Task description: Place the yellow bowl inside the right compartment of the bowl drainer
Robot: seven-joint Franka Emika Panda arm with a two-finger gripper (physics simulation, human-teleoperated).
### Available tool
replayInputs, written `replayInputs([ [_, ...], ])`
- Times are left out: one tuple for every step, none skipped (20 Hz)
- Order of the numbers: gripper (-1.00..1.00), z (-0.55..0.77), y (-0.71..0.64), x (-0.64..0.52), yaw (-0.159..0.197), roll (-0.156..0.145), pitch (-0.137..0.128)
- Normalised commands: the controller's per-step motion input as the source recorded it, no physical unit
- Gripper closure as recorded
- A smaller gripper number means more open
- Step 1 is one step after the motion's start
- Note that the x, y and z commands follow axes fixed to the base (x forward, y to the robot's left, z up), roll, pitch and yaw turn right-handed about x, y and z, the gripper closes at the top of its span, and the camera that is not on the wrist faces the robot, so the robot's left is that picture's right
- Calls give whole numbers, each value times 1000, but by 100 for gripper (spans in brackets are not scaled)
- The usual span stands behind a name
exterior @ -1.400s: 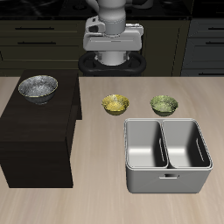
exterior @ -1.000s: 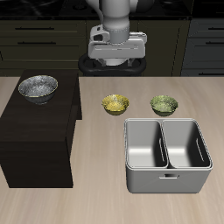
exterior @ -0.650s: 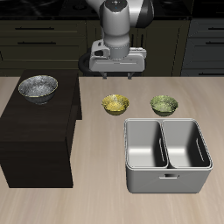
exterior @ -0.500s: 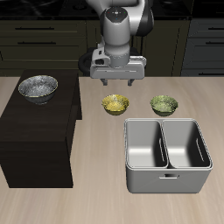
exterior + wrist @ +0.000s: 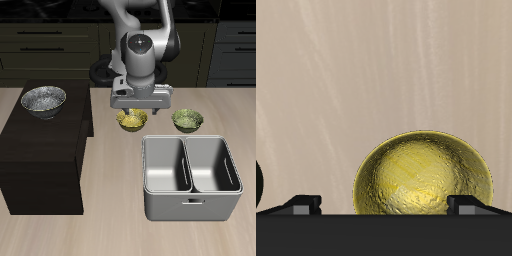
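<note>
The yellow bowl (image 5: 131, 121) stands on the table just behind the bowl drainer (image 5: 192, 203), a grey metal tub with two wells. Its right compartment (image 5: 213, 165) holds nothing, like the other well. My gripper (image 5: 135, 109) hangs open directly over the yellow bowl, a little above it. In the wrist view the yellow bowl (image 5: 423, 175) lies below between my two fingertips (image 5: 298, 203), nearer one of them, and nothing is held in the gripper (image 5: 384, 203).
An olive-green bowl (image 5: 187, 120) sits beside the yellow one, also behind the drainer. A larger silver speckled bowl (image 5: 43, 99) rests on top of a dark cabinet block (image 5: 40, 165) at the table's side.
The arm has swung forward and come down from the back of the table until the gripper hangs just over the yellow bowl. The bowls and drainer have not moved.
</note>
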Motion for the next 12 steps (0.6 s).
replayInputs([
  [-100,-408,-25,82,-12,-19,95],
  [-100,-203,24,0,-27,-10,27],
  [-100,-826,162,20,-4,40,114],
  [-100,-460,42,115,-23,16,109],
  [-100,0,0,0,0,0,0],
  [-100,-351,129,-31,28,46,44],
  [-100,-392,20,64,-52,42,81],
  [-100,-346,184,-102,-5,55,31],
  [-100,-338,150,25,33,94,27],
  [-100,-204,-36,-170,-65,-143,3],
  [100,-373,472,36,46,309,-2],
  [100,-239,43,-19,-32,75,95],
])
